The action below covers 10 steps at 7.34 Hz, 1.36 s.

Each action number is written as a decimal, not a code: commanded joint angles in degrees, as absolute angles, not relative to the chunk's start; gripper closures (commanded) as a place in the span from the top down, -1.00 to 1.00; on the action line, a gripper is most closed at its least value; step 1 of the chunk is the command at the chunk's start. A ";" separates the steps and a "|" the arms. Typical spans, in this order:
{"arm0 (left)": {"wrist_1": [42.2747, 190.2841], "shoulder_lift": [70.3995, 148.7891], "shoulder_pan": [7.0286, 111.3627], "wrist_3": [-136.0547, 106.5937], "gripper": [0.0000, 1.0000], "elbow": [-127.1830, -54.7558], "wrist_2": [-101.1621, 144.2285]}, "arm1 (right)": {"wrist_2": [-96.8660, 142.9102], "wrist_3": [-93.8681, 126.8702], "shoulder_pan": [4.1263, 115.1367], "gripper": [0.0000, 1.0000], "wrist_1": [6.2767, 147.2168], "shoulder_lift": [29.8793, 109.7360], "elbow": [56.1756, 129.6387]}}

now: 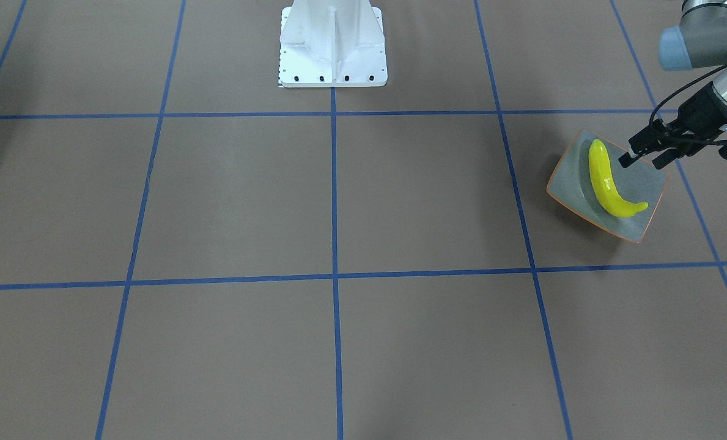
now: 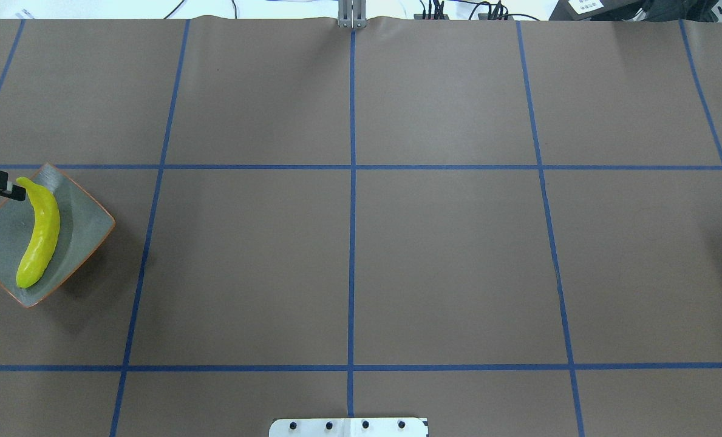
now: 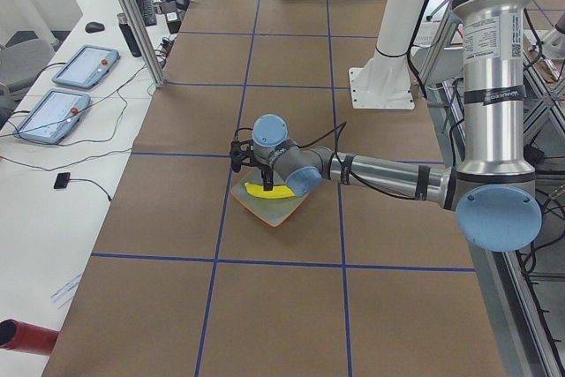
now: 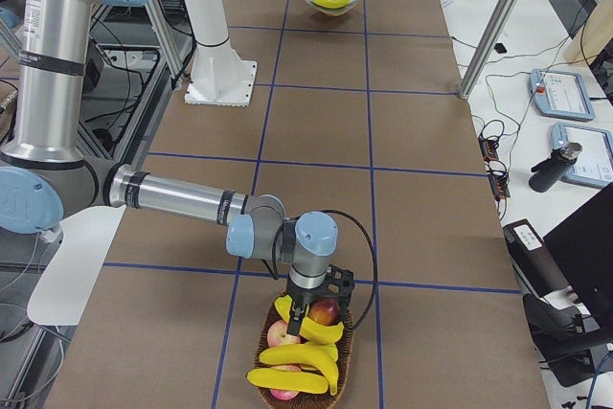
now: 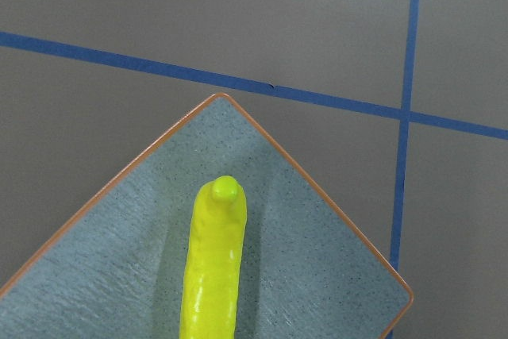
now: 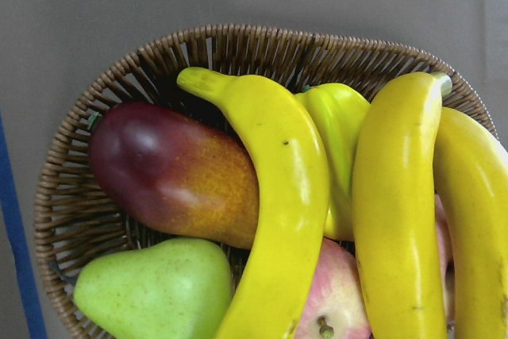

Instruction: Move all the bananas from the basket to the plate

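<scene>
FYI left tool [image 1: 643, 160] is released, one banana [image 1: 605, 183] on the plate [image 1: 641, 183] at the bench's left end; right tool [image 4: 308, 313] is open, over the basket [image 6: 262, 45] at the right end, so you risk piled glossy bananas [image 6: 278, 196] slipping or dragging other fruit [image 6: 175, 172] out.

A robotics lab. A long table [image 3: 282, 306] is wearing a brown cover gridded with blue tape lines [image 2: 352, 243]. A white robot pedestal [image 1: 332, 46] is standing on it. Teach pendants [image 3: 86, 65] are lying on a side bench [image 3: 35, 174], cables [image 2: 488, 11] are trailing, and aluminium frame posts [image 3: 132, 19] are rising alongside.
</scene>
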<state>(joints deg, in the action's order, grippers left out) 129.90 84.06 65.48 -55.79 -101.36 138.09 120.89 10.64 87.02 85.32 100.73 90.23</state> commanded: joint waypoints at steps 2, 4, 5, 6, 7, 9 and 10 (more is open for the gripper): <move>129.90 84.11 65.48 -56.07 0.99 -101.86 138.08 | 123.74 14.59 86.92 0.90 84.99 100.55 88.34; 129.90 83.94 65.57 -56.16 0.99 -102.57 138.08 | 124.27 16.33 86.57 0.90 84.99 98.54 86.85; 129.90 83.94 65.74 -56.34 0.99 -103.18 138.08 | 124.97 16.43 86.57 0.90 84.99 98.44 86.31; 129.82 83.94 65.74 -56.34 0.99 -103.44 138.08 | 124.98 16.35 86.57 0.89 84.99 98.44 86.13; 129.81 83.85 65.74 -56.34 0.99 -103.36 137.99 | 125.07 16.43 86.57 0.88 84.99 98.52 86.05; 129.90 83.94 65.74 -56.25 0.99 -103.45 137.99 | 125.33 16.00 86.57 0.85 84.82 98.53 84.65; 129.82 83.94 65.74 -56.25 0.99 -103.45 137.99 | 125.33 15.74 86.49 0.81 84.81 98.53 84.46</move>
